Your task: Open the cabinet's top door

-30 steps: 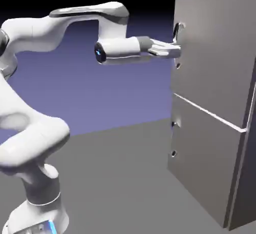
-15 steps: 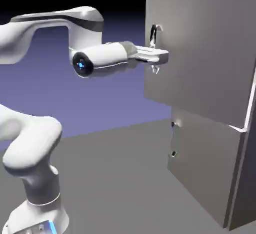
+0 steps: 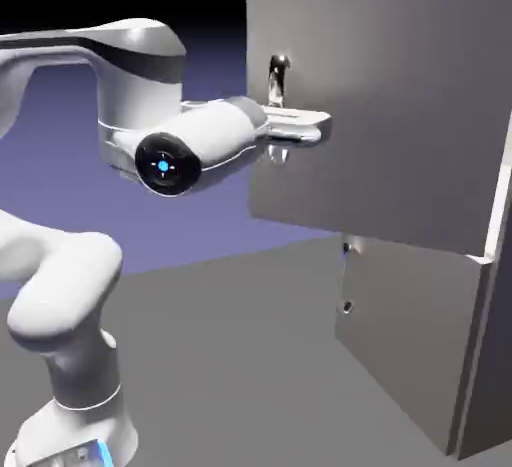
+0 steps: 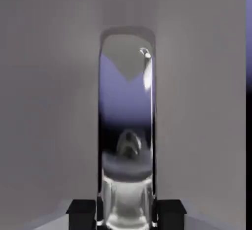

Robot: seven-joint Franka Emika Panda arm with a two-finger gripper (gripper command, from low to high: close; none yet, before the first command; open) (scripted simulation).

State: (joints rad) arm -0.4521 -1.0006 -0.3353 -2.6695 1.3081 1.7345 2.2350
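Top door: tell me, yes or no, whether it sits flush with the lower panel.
No: in the exterior view the top door is swung out past the lower panel, with the end effector on its silver handle.

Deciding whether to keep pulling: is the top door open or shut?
Open: the top door stands swung out from the cabinet, overhanging the lower panel.

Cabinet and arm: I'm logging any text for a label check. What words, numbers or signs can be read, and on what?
None: no words, numbers or signs can be read.
The cabinet, top door and handle are plain.
The arm shows only a blue glowing dot, not a sign.
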